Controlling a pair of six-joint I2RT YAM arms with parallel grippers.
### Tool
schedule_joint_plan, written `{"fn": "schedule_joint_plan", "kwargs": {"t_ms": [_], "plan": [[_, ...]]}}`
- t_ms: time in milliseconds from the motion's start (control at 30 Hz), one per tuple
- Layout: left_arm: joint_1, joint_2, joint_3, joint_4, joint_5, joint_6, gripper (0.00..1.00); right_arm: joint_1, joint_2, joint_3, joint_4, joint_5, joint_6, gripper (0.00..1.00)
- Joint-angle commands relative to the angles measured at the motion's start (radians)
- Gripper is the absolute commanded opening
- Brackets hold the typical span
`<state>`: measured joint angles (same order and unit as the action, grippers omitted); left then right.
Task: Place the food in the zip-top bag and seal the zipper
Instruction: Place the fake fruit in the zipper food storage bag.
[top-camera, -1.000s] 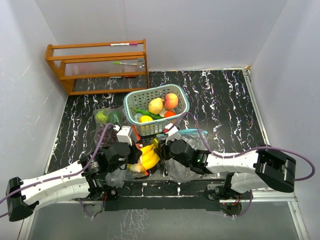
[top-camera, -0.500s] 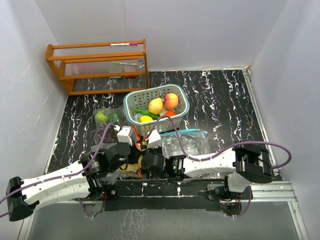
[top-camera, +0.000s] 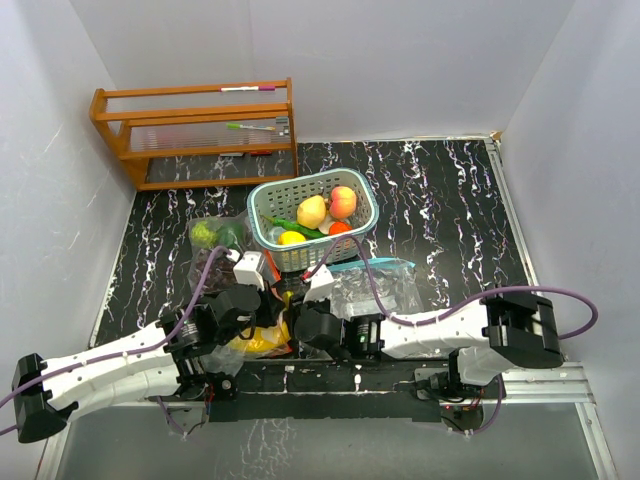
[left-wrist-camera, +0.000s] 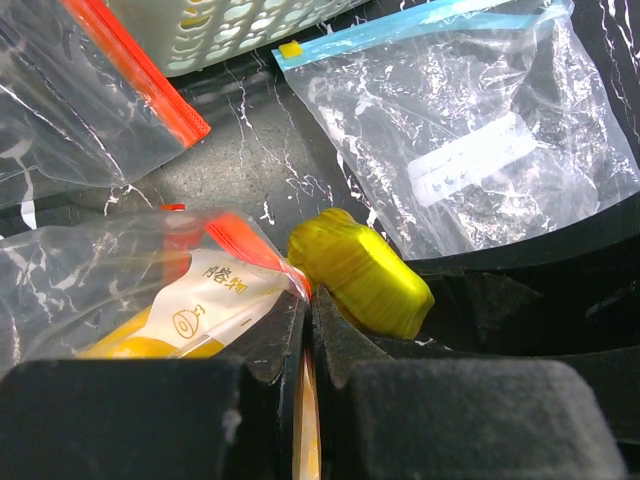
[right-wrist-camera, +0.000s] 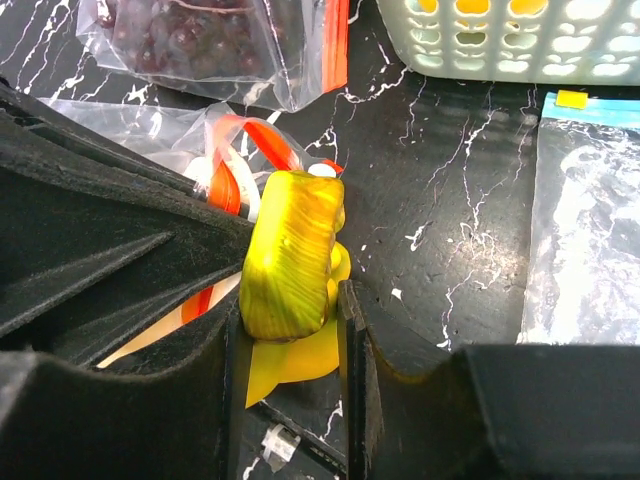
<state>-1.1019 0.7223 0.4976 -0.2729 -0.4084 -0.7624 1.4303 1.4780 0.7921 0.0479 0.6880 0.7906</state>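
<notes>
My left gripper (left-wrist-camera: 308, 320) is shut on the edge of a clear zip-top bag (left-wrist-camera: 150, 290) with an orange zipper, holding its mouth. My right gripper (right-wrist-camera: 290, 310) is shut on the yellow toy bananas (right-wrist-camera: 292, 255), which sit right at that bag's mouth (right-wrist-camera: 230, 180). In the top view both grippers meet near the table's front edge, left gripper (top-camera: 270, 318) beside right gripper (top-camera: 297, 325), with the bananas (top-camera: 262, 340) under them. More food, including a peach (top-camera: 343, 201), lies in the basket (top-camera: 365, 200).
A second clear bag with a blue zipper (top-camera: 375, 285) lies flat to the right. A bag holding purple grapes and a green fruit (top-camera: 215, 240) lies left of the basket. A wooden rack (top-camera: 200, 130) stands at the back left.
My right arm has swung left and lower with the bananas, bringing them closer in at the mouth of the bag. The left gripper has kept its hold.
</notes>
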Motion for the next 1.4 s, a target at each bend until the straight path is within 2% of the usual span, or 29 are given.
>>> {"fn": "schedule_joint_plan", "kwargs": {"t_ms": [0,100,200,267,433,600,800,1000,1100,1233,1367], "plan": [[-0.001,-0.004,0.021,0.034,-0.011,-0.001,0.00,0.043,-0.049,0.021,0.120,-0.078,-0.014,0.28],[-0.001,-0.012,0.030,0.014,-0.025,0.001,0.00,0.046,-0.084,0.004,0.060,-0.073,0.009,0.59],[-0.001,-0.028,0.039,-0.015,-0.053,0.001,0.00,0.050,-0.134,-0.012,0.004,-0.076,0.013,0.80],[-0.001,-0.040,0.041,-0.028,-0.078,0.000,0.00,0.056,-0.170,-0.017,-0.036,-0.075,0.006,0.88],[-0.001,-0.048,0.058,-0.050,-0.125,-0.005,0.00,0.071,-0.276,-0.028,-0.140,-0.046,0.016,0.90],[-0.001,-0.078,0.138,-0.052,-0.161,0.005,0.00,0.073,-0.403,-0.094,-0.206,-0.015,0.049,0.90],[-0.001,-0.137,0.217,-0.023,-0.189,0.033,0.00,0.073,-0.506,-0.200,-0.268,0.027,0.175,0.90],[-0.001,-0.119,0.256,-0.009,-0.188,0.064,0.00,0.073,-0.589,-0.256,-0.369,0.105,0.311,0.88],[-0.001,-0.103,0.268,0.017,-0.177,0.069,0.00,0.073,-0.612,-0.268,-0.427,0.166,0.378,0.88],[-0.001,-0.072,0.300,0.056,-0.154,0.083,0.00,0.071,-0.607,-0.264,-0.425,0.244,0.389,0.91],[-0.001,-0.050,0.364,0.084,-0.130,0.108,0.00,0.066,-0.575,-0.224,-0.411,0.259,0.365,0.93]]}}
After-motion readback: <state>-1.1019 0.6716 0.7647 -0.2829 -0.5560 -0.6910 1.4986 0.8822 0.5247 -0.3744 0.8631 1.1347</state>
